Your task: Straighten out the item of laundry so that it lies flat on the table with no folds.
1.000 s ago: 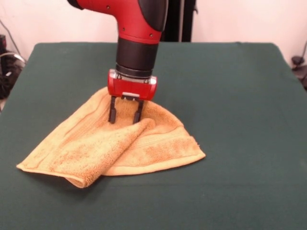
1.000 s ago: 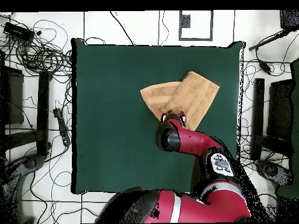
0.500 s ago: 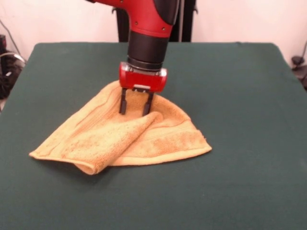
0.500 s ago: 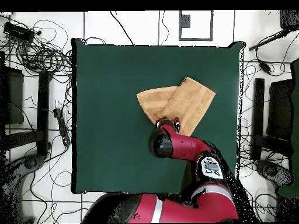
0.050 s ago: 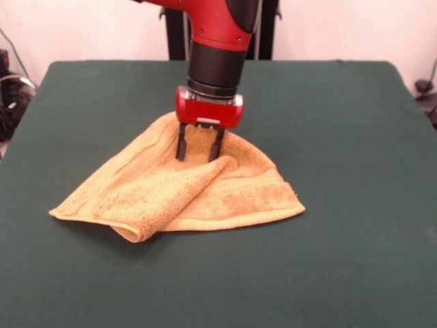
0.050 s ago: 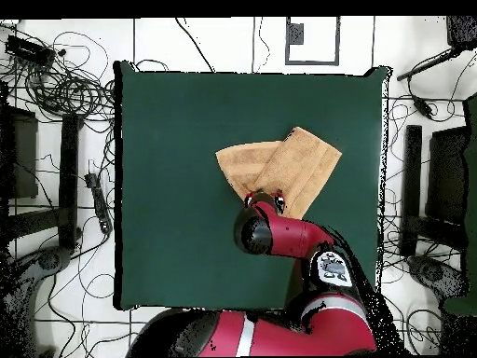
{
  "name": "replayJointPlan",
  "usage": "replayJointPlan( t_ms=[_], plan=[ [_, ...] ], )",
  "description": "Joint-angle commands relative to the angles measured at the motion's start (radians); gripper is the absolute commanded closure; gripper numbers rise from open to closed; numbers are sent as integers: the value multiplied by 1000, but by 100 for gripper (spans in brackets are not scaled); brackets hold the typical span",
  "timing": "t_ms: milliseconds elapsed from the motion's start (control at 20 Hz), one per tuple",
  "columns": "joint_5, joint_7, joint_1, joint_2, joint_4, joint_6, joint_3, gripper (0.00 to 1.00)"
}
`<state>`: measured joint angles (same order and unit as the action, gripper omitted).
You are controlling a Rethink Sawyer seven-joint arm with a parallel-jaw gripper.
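Note:
The item of laundry, a yellow-orange terry towel, lies folded on the green table. One flap is doubled over toward the front left, and a rounded layer spreads out to the right. My gripper stands upright at the towel's far edge, open, with cloth between its black fingers. The towel lies low there. Seen from overhead, the towel shows as two overlapping panels, with the gripper at their lower corner.
Green table cloth spreads wide around the towel on every side. Cables and stands lie on the floor beyond the table's edges.
The gripper has moved right in the front view over the last second, and the towel has slid along with it, keeping its folded shape.

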<state>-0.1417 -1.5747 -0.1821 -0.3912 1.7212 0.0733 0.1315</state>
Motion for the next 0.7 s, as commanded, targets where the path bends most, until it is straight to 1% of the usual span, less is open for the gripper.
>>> replayJointPlan(
  t_ms=[50, 400, 700],
  plan=[
    [-10, -145, 42, 102, 146, -157, -74, 0],
    [5, -160, 47, 97, 155, -160, -76, 0],
    [-14, -154, 21, 66, 198, -154, -123, 0]
  ],
)
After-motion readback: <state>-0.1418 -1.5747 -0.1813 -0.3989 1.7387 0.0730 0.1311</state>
